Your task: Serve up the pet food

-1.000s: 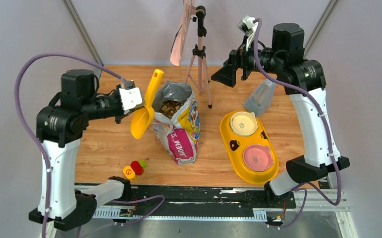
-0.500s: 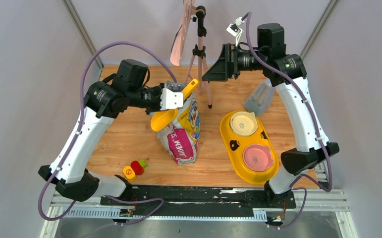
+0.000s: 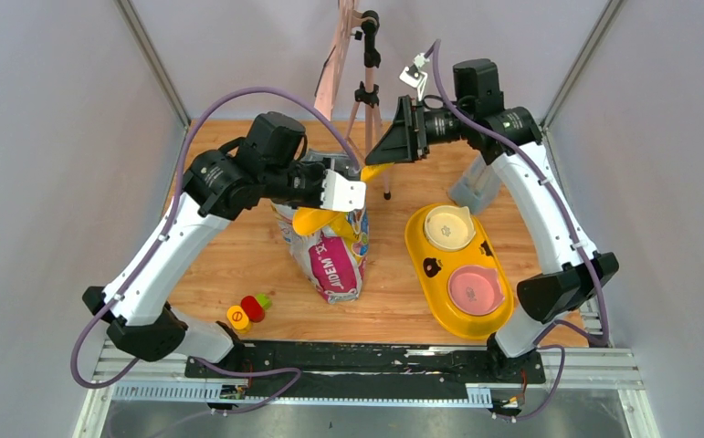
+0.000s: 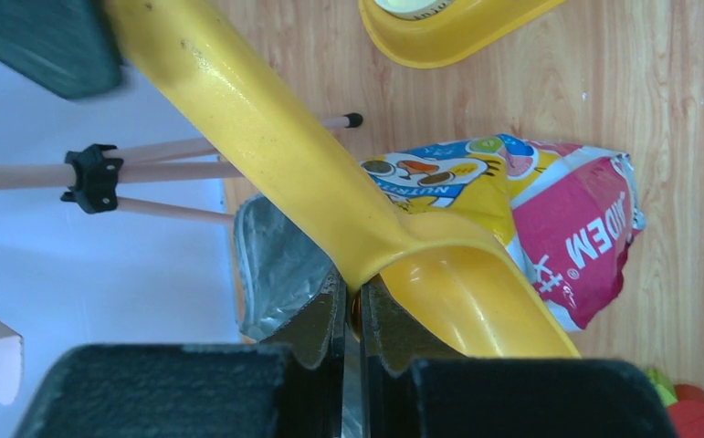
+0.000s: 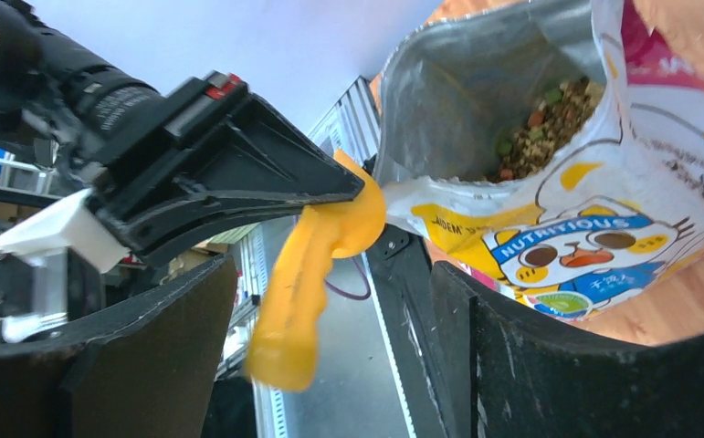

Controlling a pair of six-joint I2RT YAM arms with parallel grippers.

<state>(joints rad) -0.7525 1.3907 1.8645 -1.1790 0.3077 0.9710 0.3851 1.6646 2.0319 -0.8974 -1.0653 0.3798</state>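
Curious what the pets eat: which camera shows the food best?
The right wrist view: the pet food lies in plain sight inside the open bag. From above, the left arm hides it. The left wrist view shows only the bag, no food.

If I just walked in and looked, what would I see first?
Probably the bright yellow scoop, pinched in the left arm's fingers over the open pet food bag in the middle of the table, with kibble showing inside. The right arm's fingers stand open on either side of the scoop's handle. To the right lies a yellow feeder tray with a cream bowl and a pink bowl.
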